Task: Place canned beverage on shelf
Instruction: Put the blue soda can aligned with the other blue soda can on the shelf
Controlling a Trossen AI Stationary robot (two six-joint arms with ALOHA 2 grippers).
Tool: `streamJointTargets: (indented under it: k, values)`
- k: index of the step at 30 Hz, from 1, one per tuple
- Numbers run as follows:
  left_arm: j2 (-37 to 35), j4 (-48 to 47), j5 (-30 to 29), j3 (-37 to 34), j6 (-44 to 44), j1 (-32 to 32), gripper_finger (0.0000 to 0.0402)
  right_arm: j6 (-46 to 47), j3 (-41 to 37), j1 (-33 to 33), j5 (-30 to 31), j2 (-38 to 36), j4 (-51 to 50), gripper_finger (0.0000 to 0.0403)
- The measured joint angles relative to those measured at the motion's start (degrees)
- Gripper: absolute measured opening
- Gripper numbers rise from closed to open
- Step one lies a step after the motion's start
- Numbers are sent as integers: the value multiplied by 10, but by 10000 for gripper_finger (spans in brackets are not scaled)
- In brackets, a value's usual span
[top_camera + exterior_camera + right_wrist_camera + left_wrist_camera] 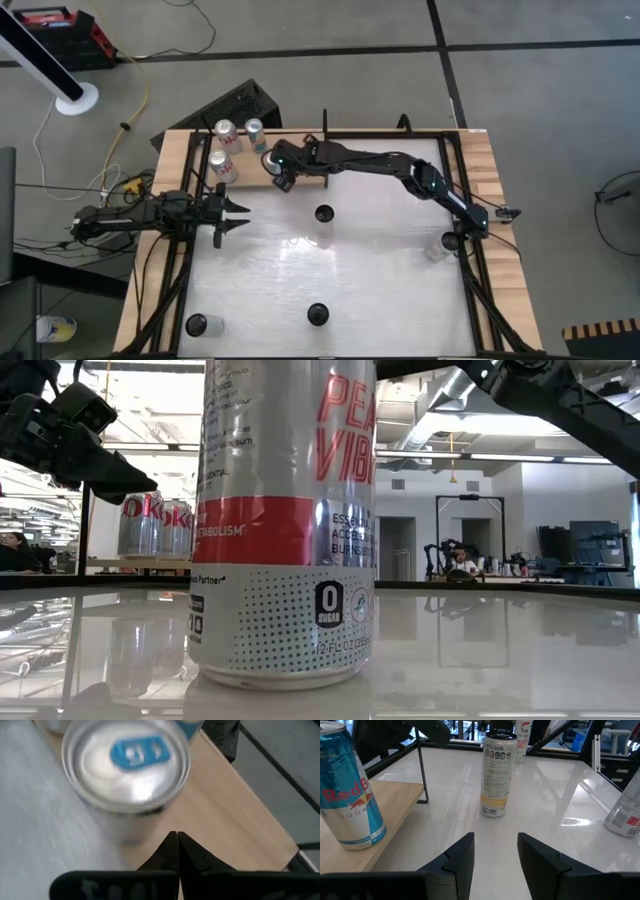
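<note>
The shelf [300,170] lies along the far edge of the tabltop [380,280], whose glossy middle is largely free. The right tool [284,184], clenched on nothing, hovers over the shelf just beside a blue-tabbed can [125,767]. The left tool [238,216], released, points at a Celsius can [497,772]. The low view is partly blocked by one near can [285,520].

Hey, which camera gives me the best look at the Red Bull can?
The left wrist view: the Red Bull can stands upright on the shelf, label readable. The high view shows cans on the shelf too small to tell apart; the right wrist view shows a blurred can top, brand unreadable.
</note>
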Motion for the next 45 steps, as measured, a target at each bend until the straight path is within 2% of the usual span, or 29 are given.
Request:
streamJointTargets:
  k: [17,22,45]
  values:
    - [0,0,0,0,0,0,135,-2,0,8,-18,0,51,20]
    - [0,0,0,0,0,0,135,-3,0,1,-43,5,80,20]
    - [0,0,0,0,0,0,135,-8,0,-8,-50,5,149,20]
